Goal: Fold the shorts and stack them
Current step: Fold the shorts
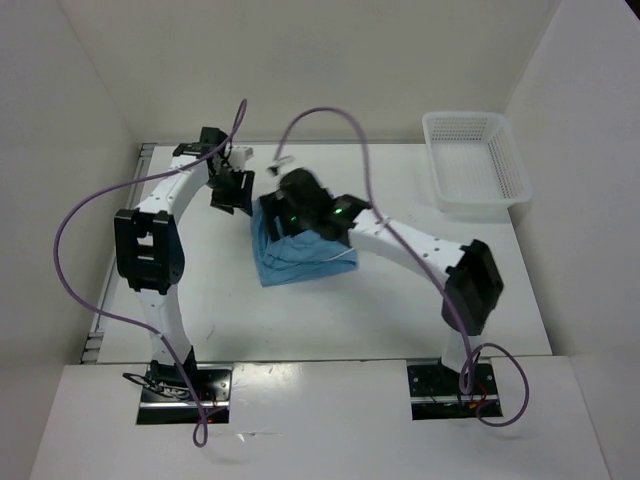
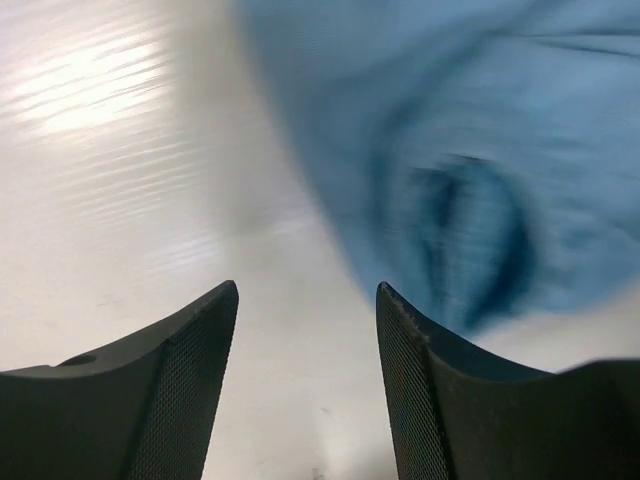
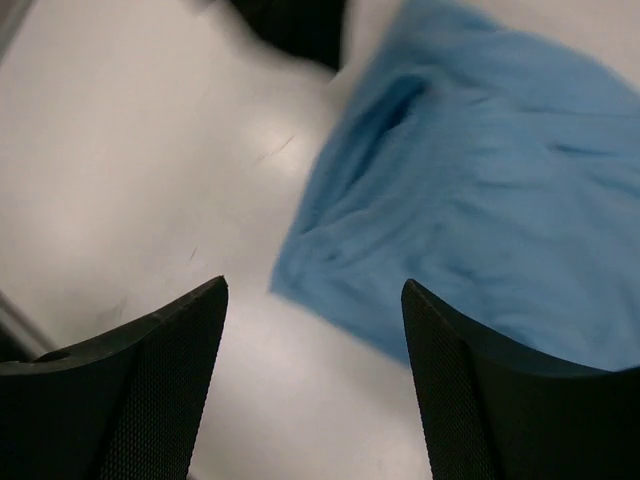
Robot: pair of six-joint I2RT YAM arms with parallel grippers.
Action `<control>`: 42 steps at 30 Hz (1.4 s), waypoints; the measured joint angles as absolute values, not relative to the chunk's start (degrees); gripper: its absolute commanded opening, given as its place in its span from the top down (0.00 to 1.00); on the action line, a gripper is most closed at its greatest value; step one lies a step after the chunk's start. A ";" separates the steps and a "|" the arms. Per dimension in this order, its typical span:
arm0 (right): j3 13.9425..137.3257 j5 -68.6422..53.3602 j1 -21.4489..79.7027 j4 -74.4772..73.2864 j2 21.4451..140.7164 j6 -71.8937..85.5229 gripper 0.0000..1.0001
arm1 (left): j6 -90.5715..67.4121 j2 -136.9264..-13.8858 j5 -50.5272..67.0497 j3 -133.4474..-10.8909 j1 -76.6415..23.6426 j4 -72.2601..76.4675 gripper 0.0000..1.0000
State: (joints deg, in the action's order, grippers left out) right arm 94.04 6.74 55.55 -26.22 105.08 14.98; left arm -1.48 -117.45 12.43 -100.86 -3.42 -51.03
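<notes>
The light blue shorts [image 1: 300, 260] lie folded in a compact bundle on the white table, partly hidden under my right wrist. My left gripper [image 1: 232, 190] hovers just left of the bundle's far left corner, open and empty. In the left wrist view the shorts [image 2: 480, 150] fill the upper right, beyond the open fingers [image 2: 190, 380]. My right gripper [image 1: 290, 195] is above the bundle's far edge, open and empty. In the right wrist view the shorts [image 3: 480, 200] lie ahead and to the right of the gap.
A white mesh basket [image 1: 475, 165] stands at the back right of the table. White walls enclose the table on the left, back and right. Purple cables arch over both arms.
</notes>
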 measured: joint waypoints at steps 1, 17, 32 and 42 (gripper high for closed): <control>91.26 6.52 51.77 -24.71 102.67 17.10 0.26 | -1.45 -115.57 13.45 -100.88 -5.41 -50.96 0.35; 58.39 -1.17 27.44 -17.87 92.79 36.40 0.20 | -1.26 -121.34 10.15 -99.90 -20.10 -50.78 0.34; 56.01 -10.46 27.44 -12.43 99.63 39.35 0.31 | -0.25 -117.84 9.65 -97.67 -18.39 -52.07 0.86; 55.05 -9.93 27.44 -12.67 98.50 38.87 0.26 | -0.23 -111.79 10.79 -85.67 -15.03 -50.94 0.53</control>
